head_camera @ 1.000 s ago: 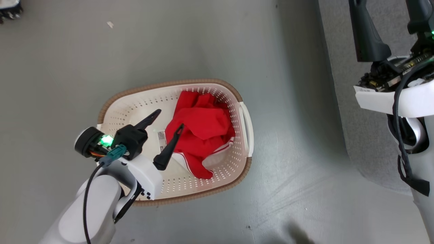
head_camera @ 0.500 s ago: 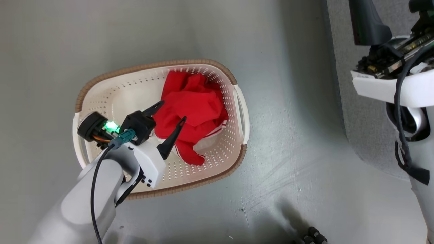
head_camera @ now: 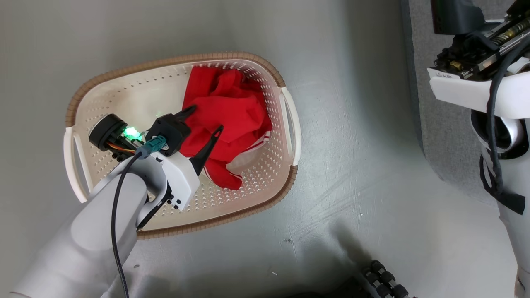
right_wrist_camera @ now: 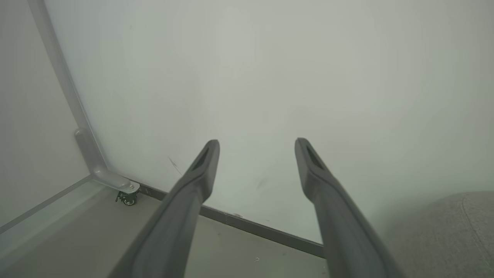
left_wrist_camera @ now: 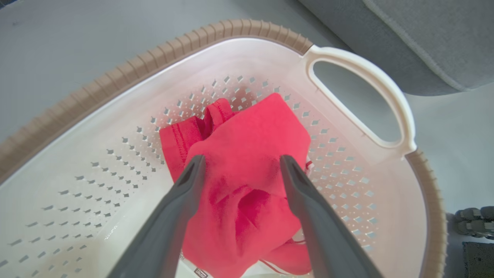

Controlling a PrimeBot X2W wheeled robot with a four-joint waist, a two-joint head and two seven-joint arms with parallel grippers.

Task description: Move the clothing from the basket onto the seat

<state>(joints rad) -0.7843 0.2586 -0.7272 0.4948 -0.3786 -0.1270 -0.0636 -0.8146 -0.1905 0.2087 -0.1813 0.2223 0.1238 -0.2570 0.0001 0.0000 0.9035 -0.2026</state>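
The cream basket [head_camera: 165, 62] with a brown rim sits on the grey floor. Red clothing [head_camera: 232, 99] with white stripe trim lies bunched in its right half; I cannot tell separate garments apart. My left gripper [head_camera: 207, 118] is inside the basket, open, its fingers straddling the top of the red fabric [left_wrist_camera: 254, 135]. In the left wrist view, the left gripper [left_wrist_camera: 243, 160] stands with the cloth between its fingers, not pinched. The grey sofa [head_camera: 439, 136] stands to the right. My right gripper [right_wrist_camera: 257, 143] is open and holds nothing, raised over the sofa side and facing a wall.
The basket's right handle [left_wrist_camera: 386, 100] faces the sofa corner [left_wrist_camera: 424, 34]. Dark wheels of my base [head_camera: 385, 281] show at the bottom. A metal frame on a caster [right_wrist_camera: 127, 197] stands by the wall. Bare floor lies between basket and sofa.
The head camera has dipped, so the basket sits higher and further left in view. My left gripper has gone deeper into the basket, from beside the clothing to astride it, still open.
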